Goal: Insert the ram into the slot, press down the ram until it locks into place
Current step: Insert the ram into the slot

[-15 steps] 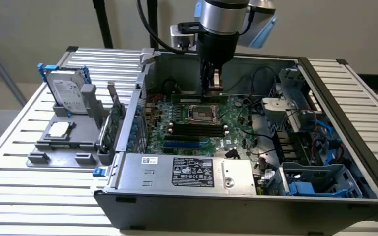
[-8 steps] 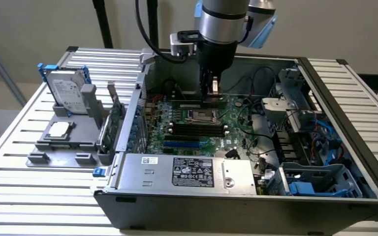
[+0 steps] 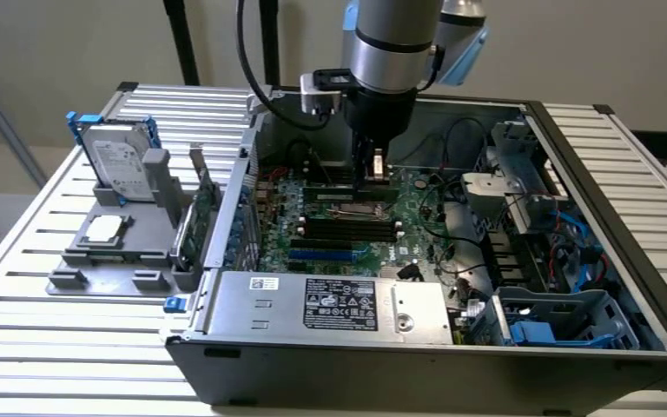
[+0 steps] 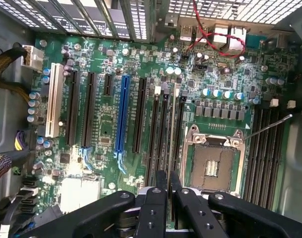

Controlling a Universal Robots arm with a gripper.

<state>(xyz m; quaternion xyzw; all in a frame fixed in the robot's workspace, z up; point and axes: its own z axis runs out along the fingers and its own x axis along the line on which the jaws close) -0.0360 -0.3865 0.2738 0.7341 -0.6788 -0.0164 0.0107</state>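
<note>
Claw: the gripper [image 4: 169,179] hung low over the board [image 4: 104,124], fingers nearly together and apparently pinching the ram's top edge.
Ram: the ram [image 4: 173,134] showed edge-on, lying along the slot [image 4: 176,95] beside the CPU socket [image 4: 215,166]. How deep it sat could not be told.
Doing it well: the stick needed to stay upright, both ends between the latches, pushed straight and evenly.
Risk: a tilt would likely seat one end only, or catch a neighbouring slot.

Exterior view: raised, angled down into the open case [image 3: 426,373], mid-distance.
Wrist view: close above the motherboard [image 4: 104,114], facing down.
Shared: motherboard.
</note>
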